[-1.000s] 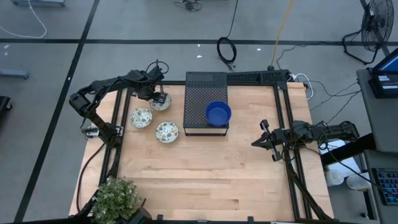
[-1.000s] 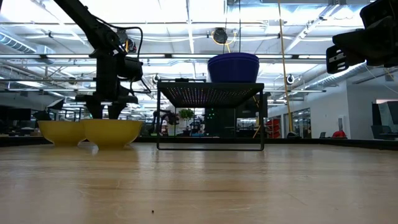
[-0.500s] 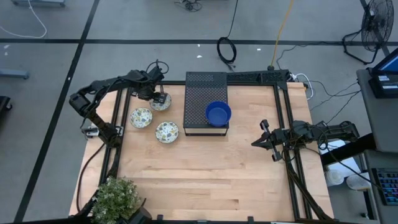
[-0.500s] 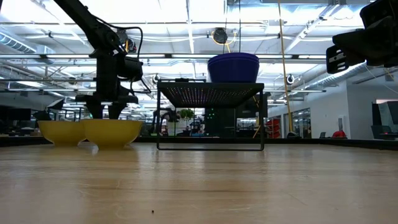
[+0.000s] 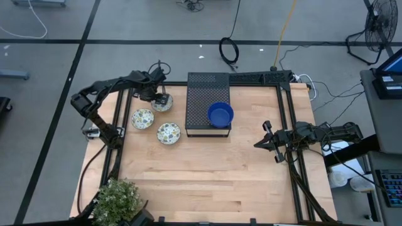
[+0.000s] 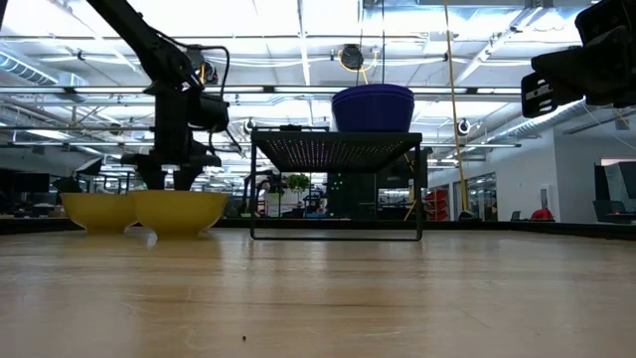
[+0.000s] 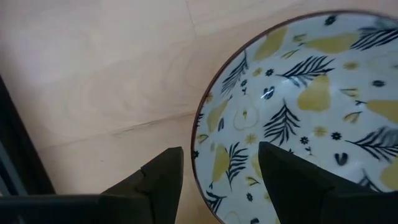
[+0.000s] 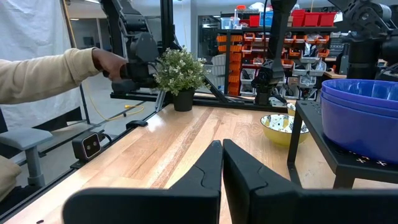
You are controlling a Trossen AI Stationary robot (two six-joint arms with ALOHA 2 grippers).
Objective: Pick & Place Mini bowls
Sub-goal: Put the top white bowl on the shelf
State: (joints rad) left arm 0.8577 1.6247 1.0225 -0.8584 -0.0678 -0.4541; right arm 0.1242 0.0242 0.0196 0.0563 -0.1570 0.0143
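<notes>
While my left gripper point(image 7: 221, 180) hangs with its jaws spread astride the rim of a cream floral mini bowl point(image 5: 161, 103), one dark finger point(image 7: 163, 177) sits outside the rim over bare wood and the other inside, above the painted leaves and pears. Nothing is clamped yet; both fingers stand clear of the porcelain. Seen from above, this bowl is the farthest back of the three, just off the black perforated box's left edge near its far corner. Two more floral mini bowls lie on the wooden table point(image 5: 207, 176) on that same side: one point(image 5: 142, 118) farther out from the box, another point(image 5: 168, 132) beside the box's near-left corner. All three lie apart from one another. From table height they show as yellow bowls, with my left arm dropping straight down over them.

On top of the box, toward its right side, rests a stack of glossy blue mini bowls point(image 5: 220, 115); my right wrist camera shows at least two nested rims.

My right gripper point(image 5: 266, 134) waits well to the right of the box, above the table, fingers pressed together on nothing.

Off the table's front side, by a potted plant point(image 8: 180, 73) at the table's corner, a person's sleeved arm point(image 8: 46, 73) reaches toward dark equipment.
</notes>
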